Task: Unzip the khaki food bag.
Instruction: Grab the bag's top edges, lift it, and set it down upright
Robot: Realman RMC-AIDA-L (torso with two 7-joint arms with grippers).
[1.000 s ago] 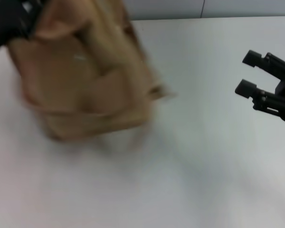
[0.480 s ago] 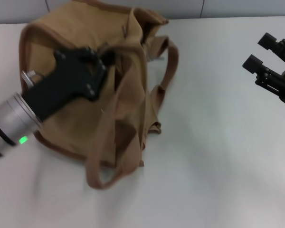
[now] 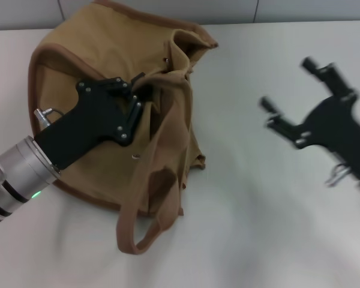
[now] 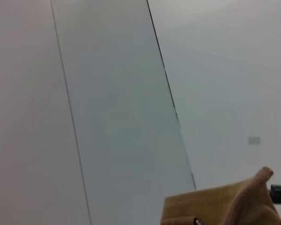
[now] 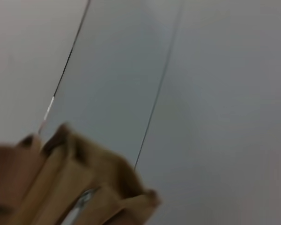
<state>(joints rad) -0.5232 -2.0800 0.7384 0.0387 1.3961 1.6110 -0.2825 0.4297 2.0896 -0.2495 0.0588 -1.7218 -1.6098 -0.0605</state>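
The khaki food bag (image 3: 108,66), slumped on the counter (image 3: 258,240) at the robot's left.

Soft canvas that folds and shifts, so it needs pinning beside the zipper before any pull. Its long axis runs from far to near, a strap loop trailing nearest. The left gripper (image 3: 134,99) sits at the bunched top fabric, grip unclear; the right gripper (image 3: 288,96) hangs spread wide, well apart.

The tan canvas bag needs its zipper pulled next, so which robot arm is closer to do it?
Probably the right. The left gripper is already on the tan canvas bag, steadying it, while the right gripper hangs open and free beside it.
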